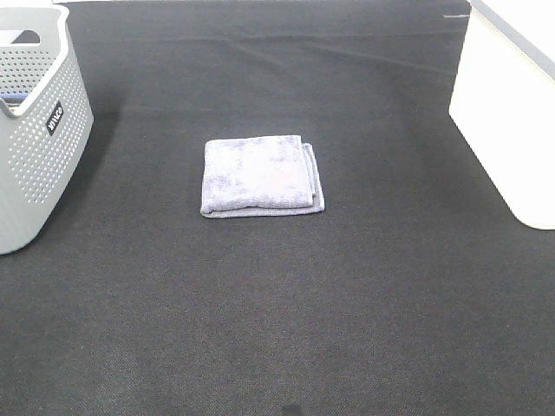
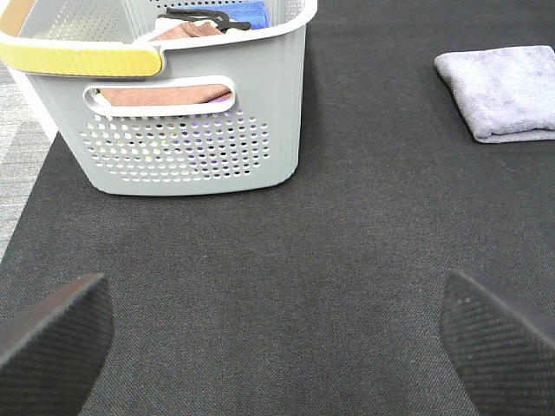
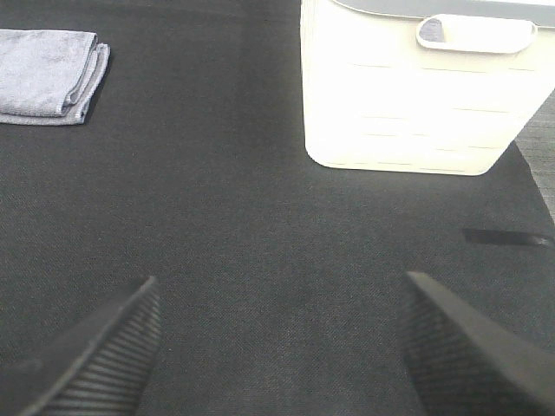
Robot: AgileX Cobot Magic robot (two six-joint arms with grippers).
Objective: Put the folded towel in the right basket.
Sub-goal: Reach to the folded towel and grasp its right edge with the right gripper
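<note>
A folded grey-lavender towel (image 1: 262, 175) lies flat on the black mat in the middle of the table. It also shows in the left wrist view (image 2: 507, 91) and in the right wrist view (image 3: 48, 74). The right basket (image 1: 512, 121) is white and stands at the right edge; the right wrist view shows its wall and handle slot (image 3: 416, 95). Neither arm appears in the exterior high view. My left gripper (image 2: 277, 347) is open and empty above bare mat. My right gripper (image 3: 282, 347) is open and empty too, well short of the towel.
A grey perforated basket (image 1: 39, 130) stands at the left edge; the left wrist view (image 2: 186, 113) shows brown and blue cloths inside it. The black mat (image 1: 277, 312) covers the table. A strip of black tape (image 3: 507, 237) lies near the white basket.
</note>
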